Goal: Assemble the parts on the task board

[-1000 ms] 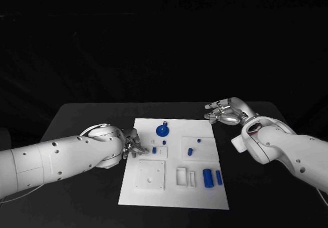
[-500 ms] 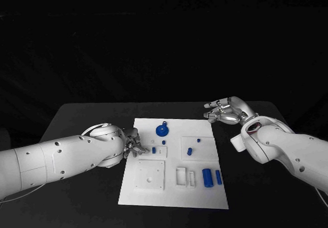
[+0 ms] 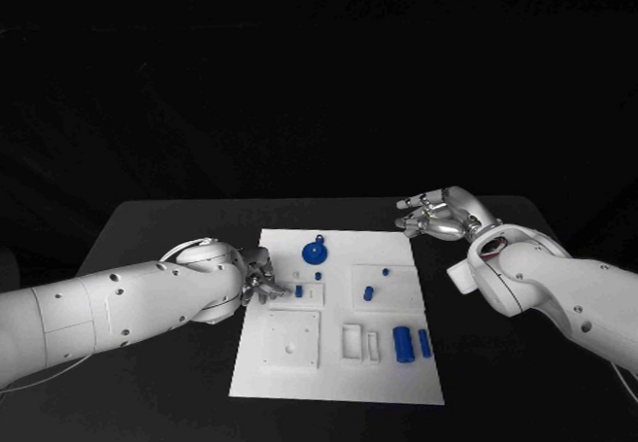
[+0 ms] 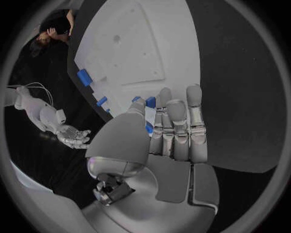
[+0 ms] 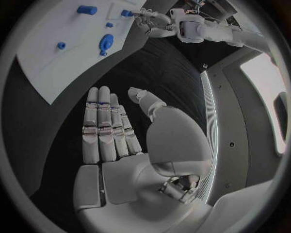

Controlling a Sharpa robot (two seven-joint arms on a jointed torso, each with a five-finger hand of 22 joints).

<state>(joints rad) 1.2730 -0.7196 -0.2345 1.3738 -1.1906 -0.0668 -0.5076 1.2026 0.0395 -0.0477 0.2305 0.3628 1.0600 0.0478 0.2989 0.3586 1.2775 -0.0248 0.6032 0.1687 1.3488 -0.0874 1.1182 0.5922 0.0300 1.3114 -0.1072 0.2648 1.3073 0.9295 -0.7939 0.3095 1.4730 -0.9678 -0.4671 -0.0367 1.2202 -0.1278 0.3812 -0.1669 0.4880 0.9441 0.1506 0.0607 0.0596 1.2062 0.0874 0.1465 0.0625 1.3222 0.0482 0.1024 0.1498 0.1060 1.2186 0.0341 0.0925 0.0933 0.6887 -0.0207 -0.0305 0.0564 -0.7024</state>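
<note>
The white task board lies in the middle of the black table. On it are a round blue knob, small blue pegs and two blue cylinders side by side near the right edge. My left hand sits at the board's left edge, its fingers straight and close together beside a small blue piece, holding nothing. My right hand hovers over the table just off the board's far right corner. Its fingers are stretched out and hold nothing.
A raised square plate with a hole occupies the board's near left part, with narrow slots beside it. Bare black table surrounds the board on all sides. The right wrist view shows the left hand across the board.
My left hand has crept slightly toward the small blue piece at the board's left side. The right hand has stayed where it was.
</note>
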